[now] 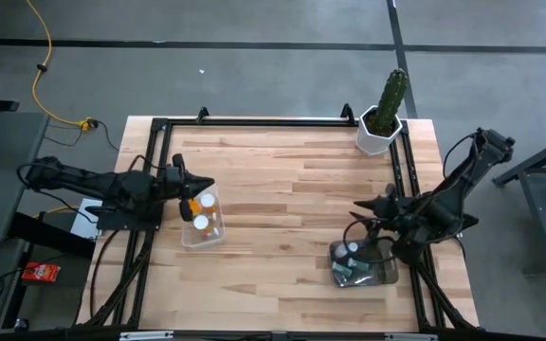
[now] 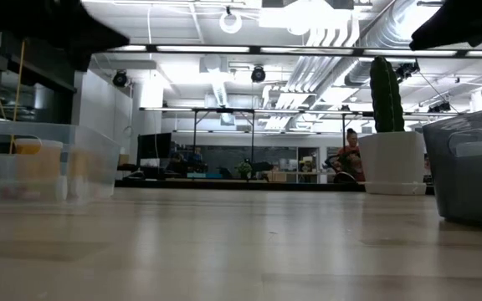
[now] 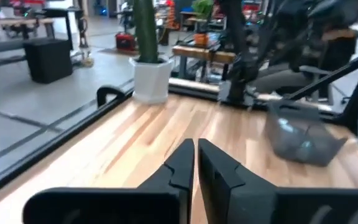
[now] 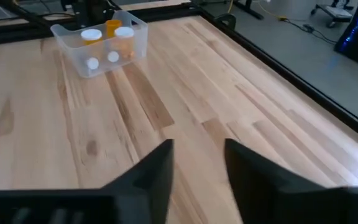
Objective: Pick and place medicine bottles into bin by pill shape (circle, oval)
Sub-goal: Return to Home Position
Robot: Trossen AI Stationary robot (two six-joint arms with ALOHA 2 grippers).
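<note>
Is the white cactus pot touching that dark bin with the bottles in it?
Apart. The high view shows bare table between the cactus pot and the dark bin.

- Left bin (image 1: 202,242) on the table's (image 1: 282,208) left side, bottles (image 1: 203,202) inside.
- Right bin (image 1: 388,277) near front right, more bottles (image 1: 351,251) inside.
- Plant pot (image 1: 379,134) at back right corner.

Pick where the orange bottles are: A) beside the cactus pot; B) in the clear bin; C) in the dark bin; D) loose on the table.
B: the high view shows the orange bottles lying inside the clear bin.
</note>
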